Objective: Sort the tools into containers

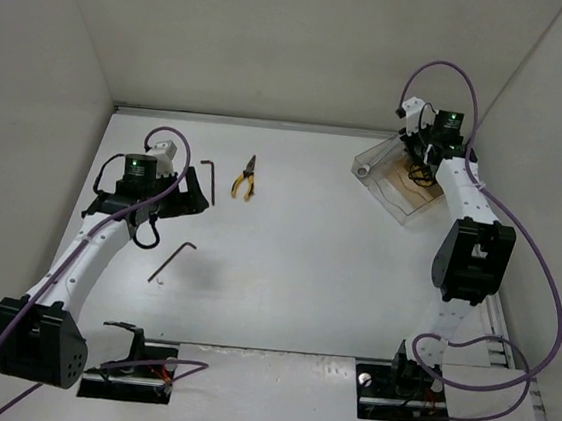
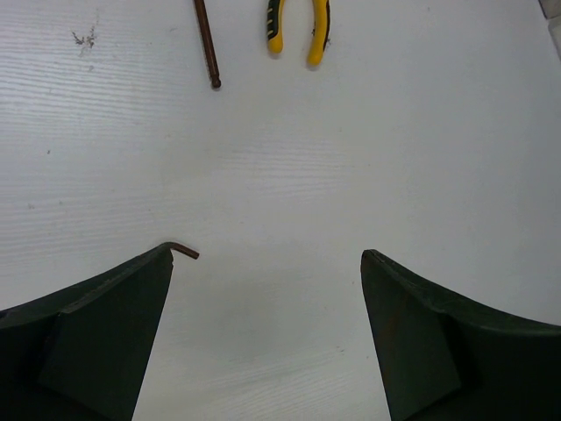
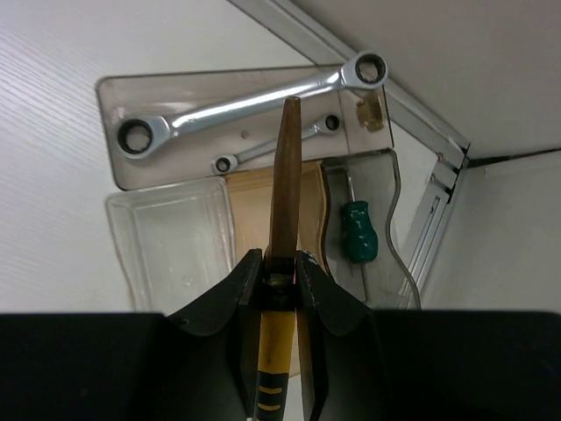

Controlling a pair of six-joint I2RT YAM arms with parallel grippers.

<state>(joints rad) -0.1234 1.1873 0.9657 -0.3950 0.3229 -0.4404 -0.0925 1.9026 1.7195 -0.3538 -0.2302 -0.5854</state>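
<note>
Rightward, box [image 3: 166,237] close beside table corner [image 3: 459,158].

**Right Wrist View: Tool Held Over the Box**

The right fingers [image 3: 323,296] are clamped on a yellow-handled tool [image 3: 285,175], whose flat brown shaft points away from the camera. Beneath it sits a clear, smoky box [image 3: 166,241] with a tan bottom, resting on the white bench [image 3: 61,96]. A large wrench [image 3: 254,101] lies across its far wall. A small wrench [image 3: 259,151] lies just below. A green-handled screwdriver [image 3: 358,232] lies at the right side.
</note>
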